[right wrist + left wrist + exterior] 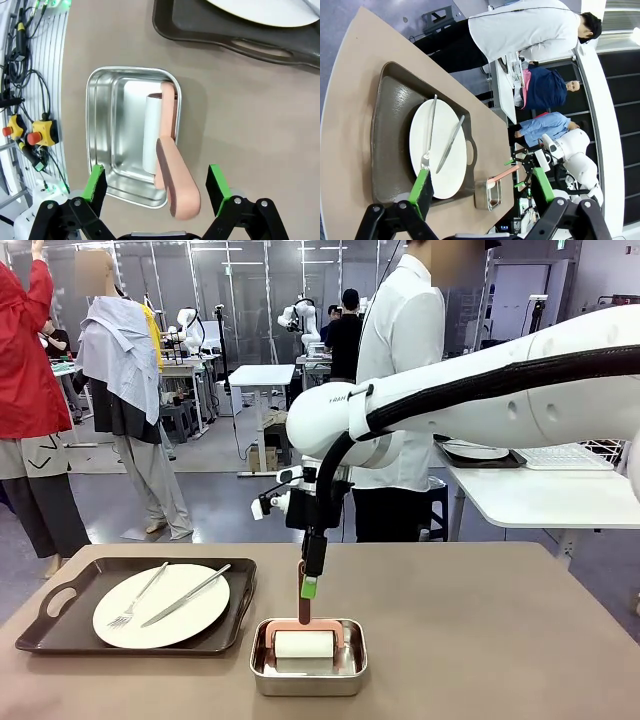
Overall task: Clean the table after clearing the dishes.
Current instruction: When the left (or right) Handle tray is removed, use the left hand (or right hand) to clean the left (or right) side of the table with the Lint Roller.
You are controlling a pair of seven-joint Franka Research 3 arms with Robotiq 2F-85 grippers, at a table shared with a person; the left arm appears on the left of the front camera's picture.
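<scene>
On the left of the taupe table (500,640) sits a dark brown tray (45,625) holding a white plate (185,615) with a fork (138,597) and knife (185,596). My right gripper (310,585) points straight down, open, its fingers on either side of the pink handle (175,195) of a white lint roller (151,130), not touching it. The roller lies in a steel pan (105,125). My left gripper (481,182) is open and empty, off to the side of the tray (390,125) and plate (445,175).
A person in a white shirt (400,370) stands at the far side. Behind on the right, a white table (540,495) carries another dark tray with a plate (478,451) and a wire rack. The pan (262,680) is near the front edge.
</scene>
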